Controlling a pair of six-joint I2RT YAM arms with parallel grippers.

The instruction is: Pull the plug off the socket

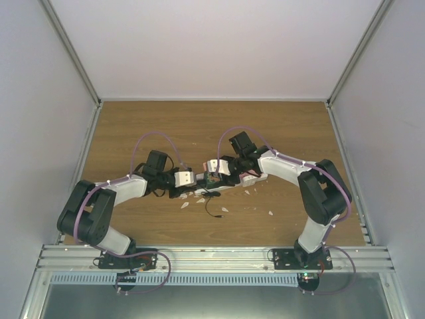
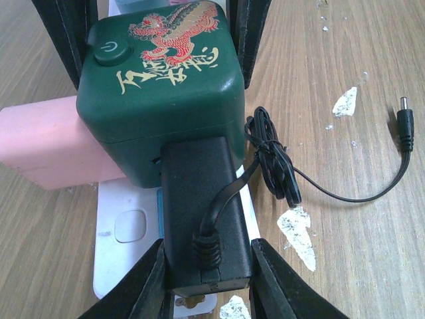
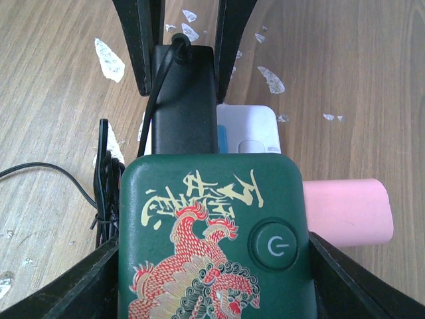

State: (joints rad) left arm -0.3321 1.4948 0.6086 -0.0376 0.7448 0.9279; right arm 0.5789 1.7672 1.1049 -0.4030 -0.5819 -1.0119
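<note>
The socket is a white power strip lying on the wooden table, also seen in the top view. A black plug with a thin black cord stands in it. My left gripper is shut on the plug's two sides. Right behind the plug sits a green cube with a red dragon print and a power button. My right gripper is shut on the cube, one finger on each side. The two grippers meet at mid-table.
A pink block juts out sideways beside the cube. The plug's cord lies in a tied bundle on the table and ends in a loose barrel connector. White flakes dot the wood. Cage walls stand on three sides.
</note>
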